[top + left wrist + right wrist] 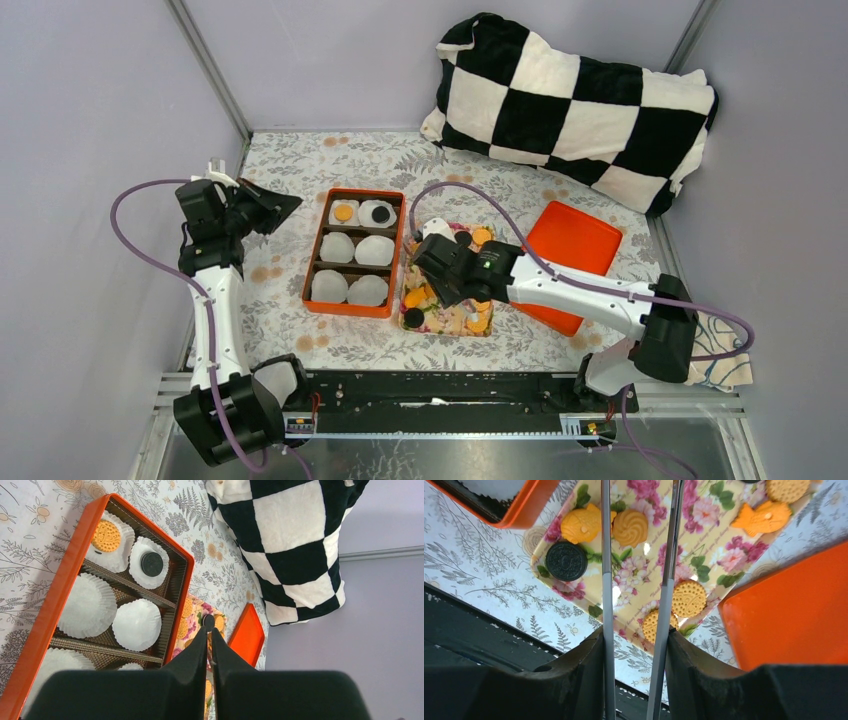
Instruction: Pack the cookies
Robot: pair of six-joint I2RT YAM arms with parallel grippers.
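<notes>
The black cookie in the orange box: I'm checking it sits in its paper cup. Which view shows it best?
The left wrist view: the black cookie is large and unobstructed, centred in its paper cup. The top view shows it small; the right wrist view catches only a corner of the box.

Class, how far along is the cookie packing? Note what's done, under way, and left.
Done: a golden cookie and a black cookie sit in the orange box. Under way: the right gripper, probably holding something, hovers over the floral tray. Left: four empty cups, the tray's loose cookies.
</notes>
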